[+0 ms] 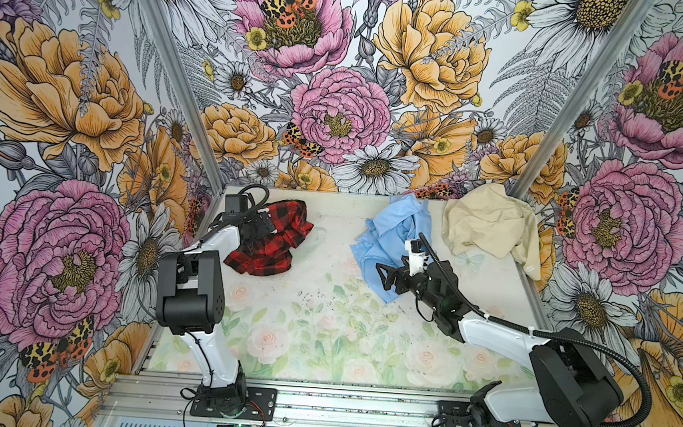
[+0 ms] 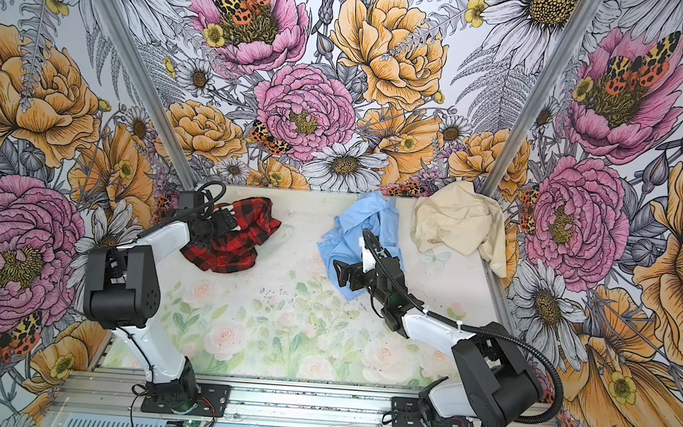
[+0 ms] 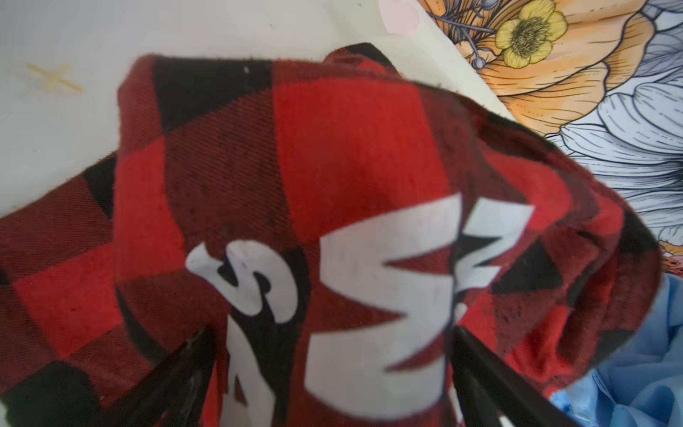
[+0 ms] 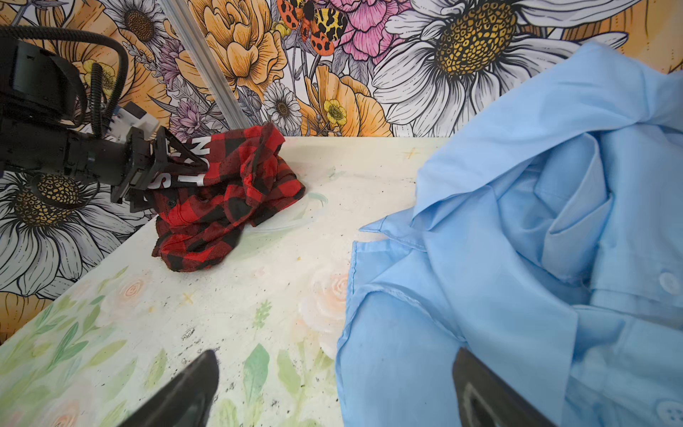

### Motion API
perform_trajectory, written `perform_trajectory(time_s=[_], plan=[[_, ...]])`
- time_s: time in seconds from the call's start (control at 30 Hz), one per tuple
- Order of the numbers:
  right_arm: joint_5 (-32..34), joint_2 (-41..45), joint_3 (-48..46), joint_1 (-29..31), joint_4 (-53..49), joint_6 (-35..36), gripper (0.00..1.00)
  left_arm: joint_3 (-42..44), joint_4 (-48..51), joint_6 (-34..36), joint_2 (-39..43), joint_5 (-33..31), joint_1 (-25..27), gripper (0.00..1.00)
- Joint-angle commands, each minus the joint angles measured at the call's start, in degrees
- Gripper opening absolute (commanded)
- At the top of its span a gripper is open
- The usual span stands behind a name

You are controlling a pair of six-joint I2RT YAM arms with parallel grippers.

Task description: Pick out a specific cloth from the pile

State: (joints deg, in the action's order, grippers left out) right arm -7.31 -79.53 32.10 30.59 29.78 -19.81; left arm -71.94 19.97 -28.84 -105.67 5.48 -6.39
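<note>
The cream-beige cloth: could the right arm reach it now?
Probably yes: the crumpled cream-beige cloth lies uncovered on that arm's side, and the right gripper, open and empty at the light blue shirt's edge, only points away from it.

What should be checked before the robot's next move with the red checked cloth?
1. Red checked cloth apart from light blue cloth and cream cloth: ok.
2. Left tool open, jaws either side of the white lettering: ok.
3. Right tool open and empty: ok.
4. Right tool clear of light blue cloth: cannot tell; it hovers over that cloth's edge.
5. Red checked cloth fully on table: cannot tell; left arm hides an edge.
</note>
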Motion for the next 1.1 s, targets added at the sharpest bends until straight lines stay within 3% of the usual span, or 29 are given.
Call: perform_trajectory(time_s=[0.0,0.4,0.5,0.6,0.73,0.87,1.07], plan=[[0.4,-0.2,1.7,0.6,0.5,1.0,0.98,-4.0,2.1,-1.9,-4.3,-5.4,0.9,0.99],[0.3,0.0,1.8,0.6,0.1,1.2,0.99,-13.1,9.2,1.9,-16.3,-7.5,3.2,0.96],[0.2,0.4,1.7,0.5,0.0,1.1,0.98,-15.2,11.0,3.4,-16.6,-7.9,3.2,0.79],[0.5,0.5,1.6,0.5,-0.1,1.3,0.98,-15.9,11.4,4.8,-14.6,-6.3,2.7,0.39],[0.4,0.5,1.7,0.5,0.0,1.2,0.98,-16.6,11.6,7.4,-8.4,-8.1,2.3,0.0],[0.4,0.6,1.7,0.5,0.0,1.3,0.99,-21.2,15.3,14.8,-2.7,-15.3,3.5,0.0],[0.4,0.4,1.7,0.5,0.0,1.4,0.99,-28.0,19.3,29.8,2.4,-35.2,8.5,0.0]])
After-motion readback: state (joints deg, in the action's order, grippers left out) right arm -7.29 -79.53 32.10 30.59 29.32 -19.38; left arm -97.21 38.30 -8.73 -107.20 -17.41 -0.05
